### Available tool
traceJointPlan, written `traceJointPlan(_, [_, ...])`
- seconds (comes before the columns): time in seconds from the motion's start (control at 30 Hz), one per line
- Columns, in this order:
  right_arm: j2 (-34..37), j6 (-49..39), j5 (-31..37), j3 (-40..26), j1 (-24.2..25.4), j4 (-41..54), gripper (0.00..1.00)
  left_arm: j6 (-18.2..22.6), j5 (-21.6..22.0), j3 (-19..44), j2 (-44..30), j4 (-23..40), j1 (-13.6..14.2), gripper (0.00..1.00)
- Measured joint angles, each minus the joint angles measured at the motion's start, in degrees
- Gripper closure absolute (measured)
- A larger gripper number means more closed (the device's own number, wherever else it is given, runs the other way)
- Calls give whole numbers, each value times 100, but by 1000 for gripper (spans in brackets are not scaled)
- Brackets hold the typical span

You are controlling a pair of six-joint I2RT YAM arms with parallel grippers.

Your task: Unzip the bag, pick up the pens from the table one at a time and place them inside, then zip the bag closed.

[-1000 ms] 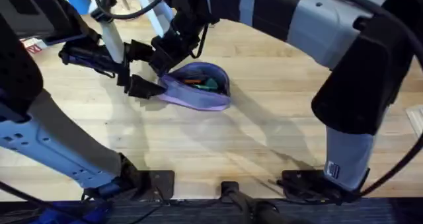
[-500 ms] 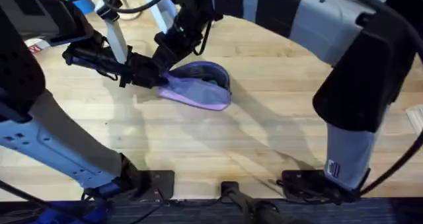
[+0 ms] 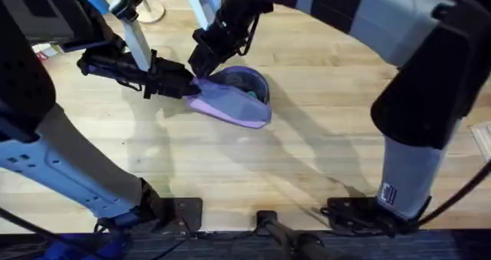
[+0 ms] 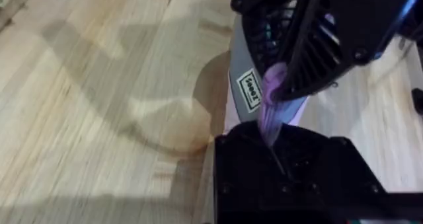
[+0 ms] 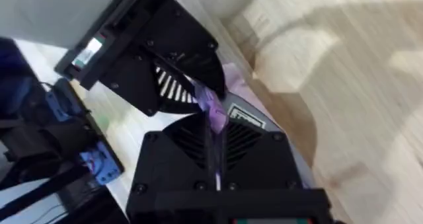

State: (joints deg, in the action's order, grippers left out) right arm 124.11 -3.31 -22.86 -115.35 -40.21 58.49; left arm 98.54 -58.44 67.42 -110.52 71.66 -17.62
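The lavender bag [image 3: 234, 105] lies on the table [image 3: 307, 145] left of centre, tilted, its top partly open on a dark inside with a bit of teal. My left gripper [image 3: 184, 86] is shut on the bag's left end. Just behind it, my right gripper [image 3: 205, 60] is shut on a strip of purple fabric at the same end. In the left wrist view the purple fabric [image 4: 272, 112] runs from my left gripper [image 4: 274, 148] up into the right one. The right wrist view shows that strip [image 5: 214, 110] pinched in my right gripper [image 5: 215, 151]. The pens are mostly out of view.
A white round stand base [image 3: 149, 14] sits at the back left. A small red-and-white item [image 3: 46, 51] lies at the left edge and a pale sheet [image 3: 483, 137] at the right edge. Bare wood stretches in front of and right of the bag.
My left gripper went from open beside the bag to shut on its left end. The right gripper moved back with the purple strip, and the bag's opening narrowed.
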Motion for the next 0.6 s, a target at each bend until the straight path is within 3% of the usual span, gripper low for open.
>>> traceJointPlan(0.17, [-204, -148, 366, 0, 0, 157, 968, -1, -256, 2, 0, 29, 37, 956])
traceJointPlan(0.6, [-266, -428, 710, -13, 149, 500, 967, -2, -313, 2, 0, 28, 47, 956])
